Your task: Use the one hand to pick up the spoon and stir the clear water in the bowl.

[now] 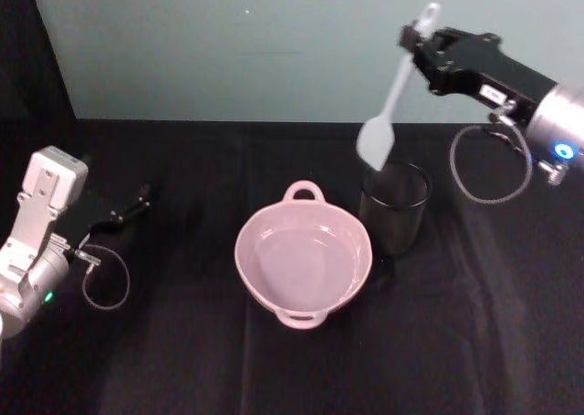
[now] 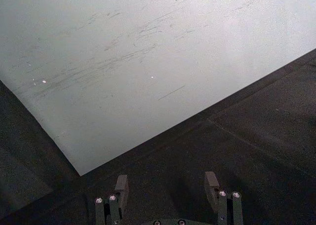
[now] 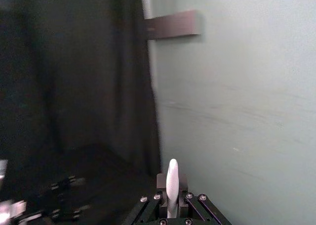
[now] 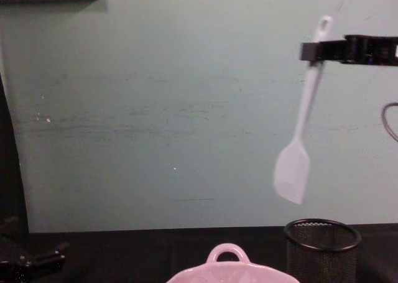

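Right gripper clamped on the spoon, raised high beside the bowl.

Its jaws pinch the handle just under the oval hole. The scoop hangs down at a slight tilt, above and right of the bowl, over the black mesh cup that stands by the bowl's right rim. To do this well, carry the scoop left over the bowl's middle and lower it into the water short of the bottom. Then circle gently inside the rim so nothing slops. The left gripper rests well left of the bowl, fingers apart.
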